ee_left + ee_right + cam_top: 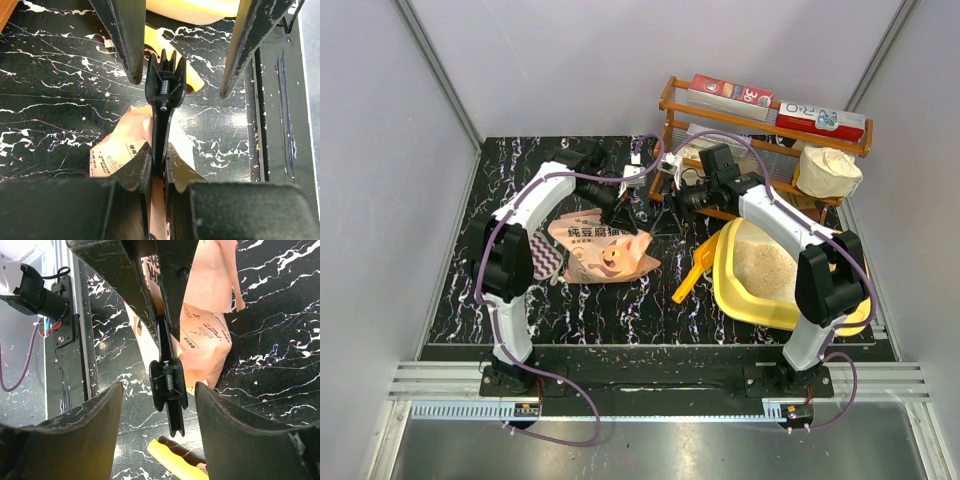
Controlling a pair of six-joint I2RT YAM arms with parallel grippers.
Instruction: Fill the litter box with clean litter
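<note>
The yellow litter box (728, 285) sits at the right with beige litter (767, 268) inside; its rim shows in the left wrist view (195, 11). The peach-orange litter bag (605, 250) lies left of centre and also shows in both wrist views (117, 152) (210, 315). My left gripper (620, 218) (159, 150) is shut on the thin end of a black spring clip (165, 85) (168, 382) just above the bag. My right gripper (662, 205) (159, 387) is open, with its fingers (100, 420) on either side of the clip's handle end, not touching it.
A yellow-orange scoop (695, 268) lies between the bag and the litter box; its handle shows under the clip (175, 460). A wooden rack (760, 130) with boxes and a white sack (828, 170) stands at the back right. Grey walls close in the sides.
</note>
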